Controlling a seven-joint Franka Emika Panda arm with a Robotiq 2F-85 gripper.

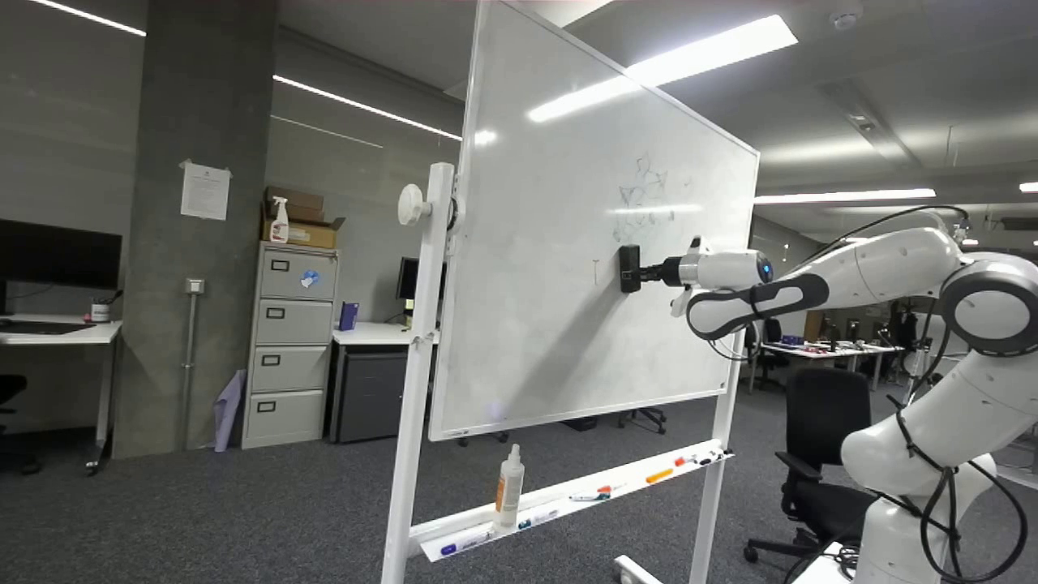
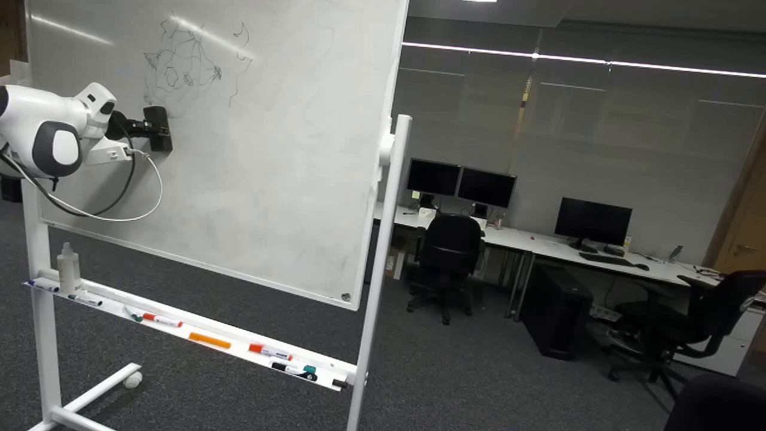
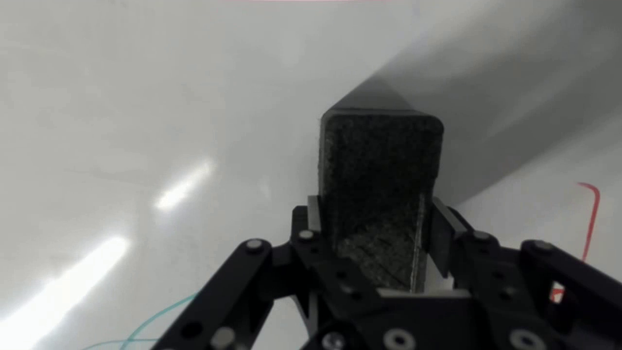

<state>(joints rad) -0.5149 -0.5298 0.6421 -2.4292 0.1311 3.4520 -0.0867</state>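
My gripper point(image 3: 375, 209) is shut on a black block-shaped eraser point(image 3: 381, 160), with one finger on each long side. In both exterior views the eraser point(image 1: 629, 268) point(image 2: 158, 129) stands upright at the face of a large whiteboard point(image 1: 519, 308) point(image 2: 269, 161). It is touching or very close to the board; I cannot tell which. A faint dark line drawing point(image 1: 643, 195) point(image 2: 182, 69) is above the eraser. A small red mark point(image 3: 593, 218) and thin teal lines point(image 3: 155, 318) show on the board in the wrist view. The lower eraser end is partly hidden by the gripper.
A tray point(image 1: 568, 504) point(image 2: 239, 350) below the board holds several markers, an orange stick-like item point(image 1: 659, 475) point(image 2: 209, 340) and a bottle point(image 1: 509, 491) point(image 2: 68, 269). White stand posts point(image 1: 422, 349) point(image 2: 392, 251) flank the board. An office chair point(image 1: 827, 446) stands near the arm base.
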